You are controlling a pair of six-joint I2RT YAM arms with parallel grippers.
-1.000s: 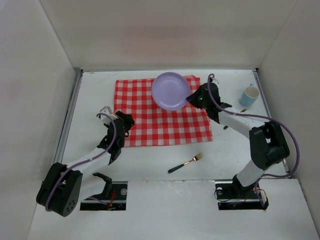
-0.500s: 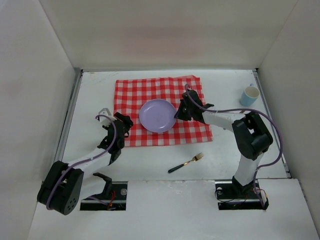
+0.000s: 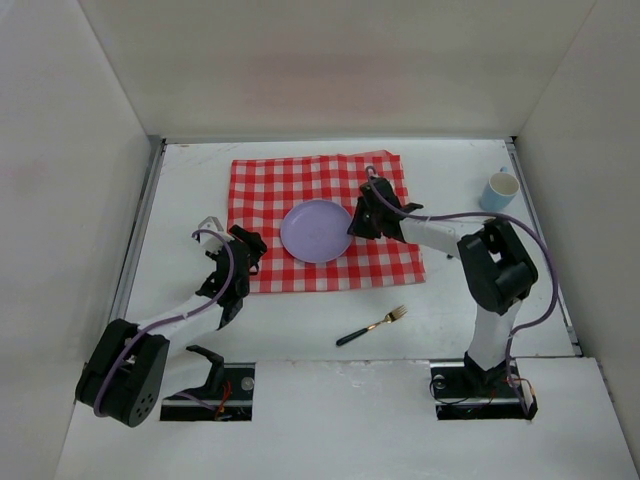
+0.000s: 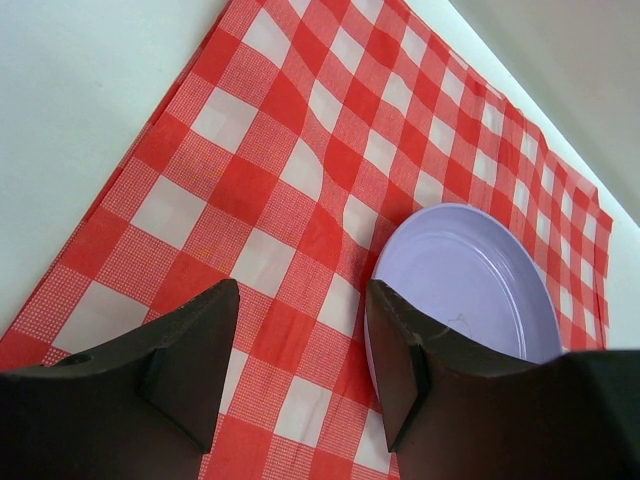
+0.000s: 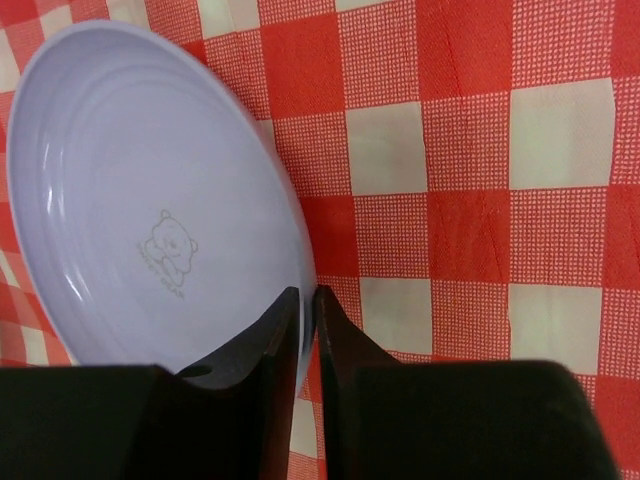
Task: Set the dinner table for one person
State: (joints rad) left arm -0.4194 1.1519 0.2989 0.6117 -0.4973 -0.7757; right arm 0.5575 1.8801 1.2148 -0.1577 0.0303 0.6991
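A lavender plate lies on the red-and-white checked cloth, which is spread on the white dinner table. My right gripper is shut on the plate's right rim; in the right wrist view its fingers pinch the plate edge, and a bear print shows on the plate. My left gripper is open and empty above the cloth's near left corner; its view shows the cloth and the plate. A gold fork with a dark handle lies on the table in front of the cloth.
A light blue cup stands at the far right of the table. White walls enclose the table on three sides. A small dark object lies just right of the cloth.
My right gripper carried the plate from the cloth's far edge down to the middle of the cloth, where it now rests. The left arm has not moved.
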